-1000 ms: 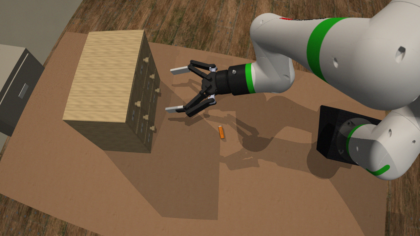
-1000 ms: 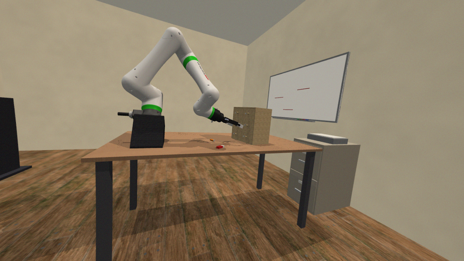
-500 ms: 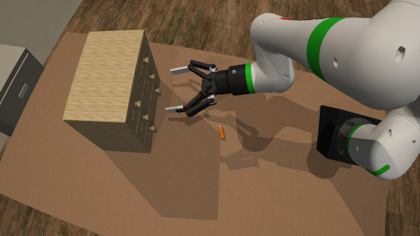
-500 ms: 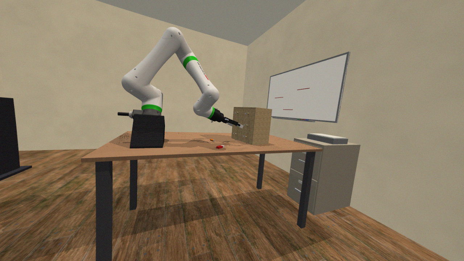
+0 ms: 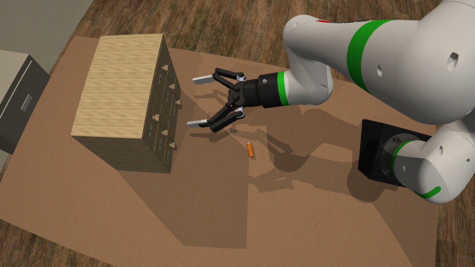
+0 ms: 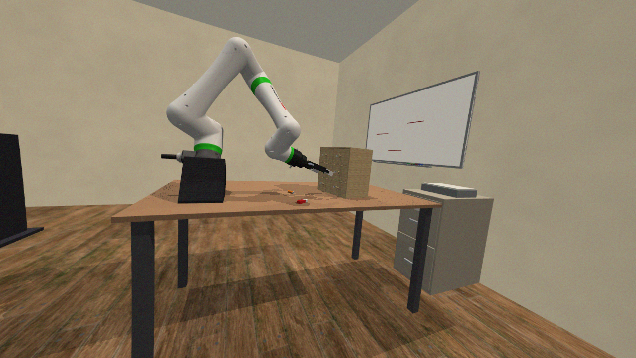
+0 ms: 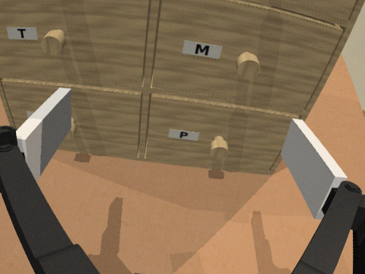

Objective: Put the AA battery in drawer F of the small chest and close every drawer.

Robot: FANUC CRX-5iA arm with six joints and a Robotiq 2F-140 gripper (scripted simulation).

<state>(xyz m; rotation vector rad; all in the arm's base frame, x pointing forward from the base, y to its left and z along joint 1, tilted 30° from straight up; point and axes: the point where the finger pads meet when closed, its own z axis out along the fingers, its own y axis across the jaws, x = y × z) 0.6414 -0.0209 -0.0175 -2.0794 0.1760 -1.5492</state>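
The claw (image 5: 190,102) (image 6: 331,172) (image 7: 181,122) is standing released, its two fingers spreading wide apart, and it is gripping nothing. Its pale flat pads (image 5: 204,79) (image 7: 43,131) are facing each other across a broad gap. The claw is hovering above the counter (image 5: 212,212) (image 6: 249,212) (image 7: 163,236), tilting downward and pointing at the front of the small wooden chest (image 5: 116,86) (image 6: 359,173) (image 7: 114,68). In the top view, the fingertips are staying just short of the chest's knobs, not touching them.

The AA battery (image 5: 250,149) (image 6: 290,192) is lying on its side on the counter, outside the chest and well apart from the pads. It is showing an orange body with small dark marks too tiny to read, and a pale end. In the top view, that end is pointing toward the upper edge, slightly to the left.

The wrist view is showing drawer T (image 7: 103,46) and drawer M (image 7: 182,76) above, with drawer P (image 7: 247,133) at lower right; all three are sitting closed. One pad is covering much of the lower-left drawer front (image 7: 110,122), and its label is not readable. The letter F is not readable anywhere. A red-and-white object (image 6: 301,201) is resting on the counter in the exterior view.
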